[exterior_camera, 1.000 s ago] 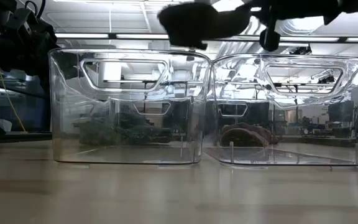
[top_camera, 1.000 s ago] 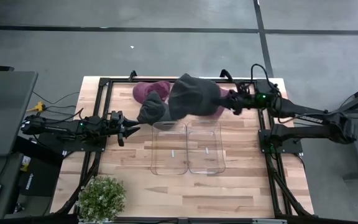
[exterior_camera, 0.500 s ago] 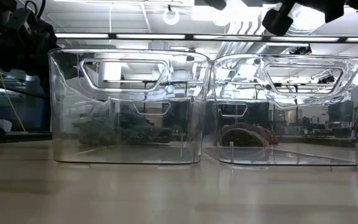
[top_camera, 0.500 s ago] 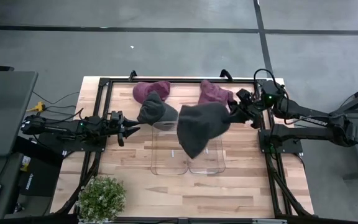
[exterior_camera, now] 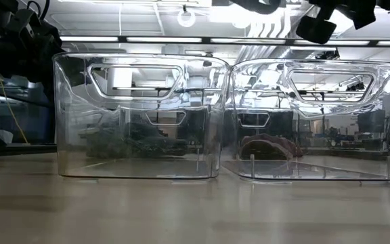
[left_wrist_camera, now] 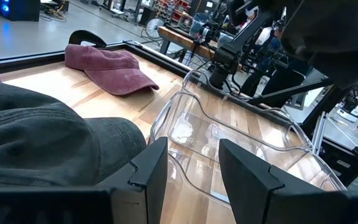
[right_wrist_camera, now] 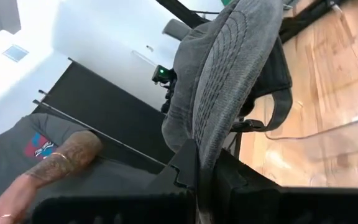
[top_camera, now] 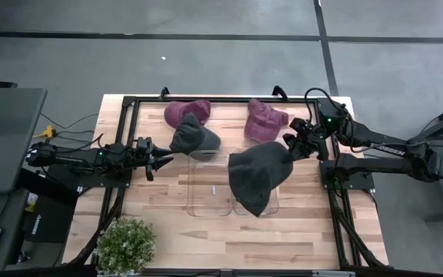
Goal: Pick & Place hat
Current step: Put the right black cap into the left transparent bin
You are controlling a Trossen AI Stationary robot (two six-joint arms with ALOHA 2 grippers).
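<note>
wood table [top_camera: 160, 231] | R gripper [top_camera: 289, 145] clamps grey hat [top_camera: 256, 173] over bins [top_camera: 214, 192] | L gripper [top_camera: 164, 160] part-open, idle

Grey concrete floor [top_camera: 206, 61], wooden table [top_camera: 206, 223], ceiling strip lights [exterior_camera: 175, 39], potted plant [top_camera: 125, 245]

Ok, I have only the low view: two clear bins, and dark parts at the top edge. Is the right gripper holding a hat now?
Observer: Yes. In the high view the right gripper is shut on a dark grey hat, which hangs above the right bin.
Operator: And the left gripper, is it busy?
Observer: No. The left gripper waits at the table's left side, open and empty, as its wrist view shows.
</note>
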